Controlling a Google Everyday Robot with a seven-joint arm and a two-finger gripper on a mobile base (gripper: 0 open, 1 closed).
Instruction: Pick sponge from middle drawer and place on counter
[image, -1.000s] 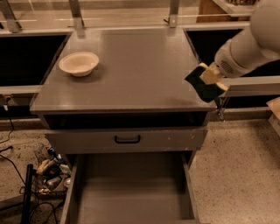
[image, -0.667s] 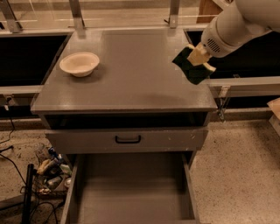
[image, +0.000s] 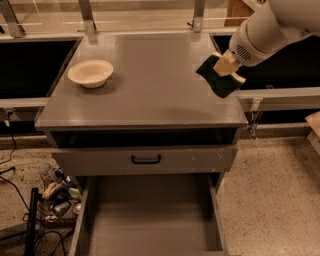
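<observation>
The sponge (image: 218, 79), dark green with a yellow foam layer, hangs tilted just above the right edge of the grey counter (image: 150, 85). My gripper (image: 227, 65) is shut on its upper end, at the tip of the white arm that reaches in from the upper right. The middle drawer (image: 150, 220) stands pulled out at the bottom of the view, with only its plain grey floor showing.
A cream bowl (image: 90, 73) sits on the counter's left side. A shut drawer front with a black handle (image: 146, 159) is below the counter edge. Cables and clutter (image: 55, 197) lie on the floor at the left. Metal rail posts (image: 199, 15) stand behind the counter.
My gripper has carried the sponge up and to the left, from beside the counter's right front corner to over its right edge.
</observation>
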